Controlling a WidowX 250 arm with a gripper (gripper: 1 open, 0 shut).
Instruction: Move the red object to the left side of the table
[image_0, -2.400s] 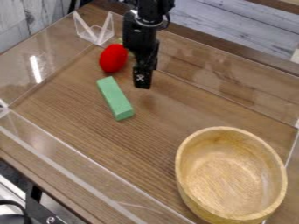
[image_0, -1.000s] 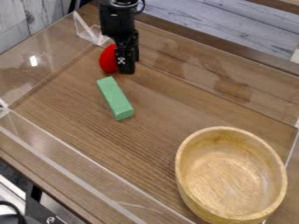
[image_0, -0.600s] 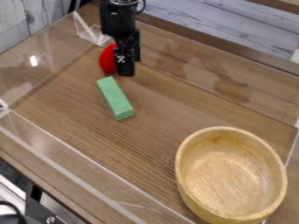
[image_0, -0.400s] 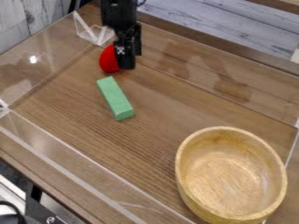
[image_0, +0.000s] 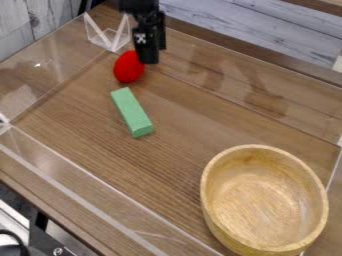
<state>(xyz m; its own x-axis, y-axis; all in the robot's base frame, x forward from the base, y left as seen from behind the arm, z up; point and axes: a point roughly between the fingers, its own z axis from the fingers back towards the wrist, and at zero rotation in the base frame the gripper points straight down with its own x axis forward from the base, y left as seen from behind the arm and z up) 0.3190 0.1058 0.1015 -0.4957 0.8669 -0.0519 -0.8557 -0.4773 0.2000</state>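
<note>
Ball (image_0: 127, 67) on table (image_0: 214, 110) at 10 o'clock, far-left corner, 12 o'clock of block (image_0: 131, 111) | gripper (image_0: 147, 55) above it, jaws apart, empty | looks light, smooth, may roll | grip across its widest middle

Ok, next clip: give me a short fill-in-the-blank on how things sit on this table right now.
1. The small round red object lies on the ____.
2. The black pincer above it is ____.
3. The rectangular block in front of the red object is ____.
4. The round wooden bowl holds ____.

Missing words: table; open; green; nothing
</note>
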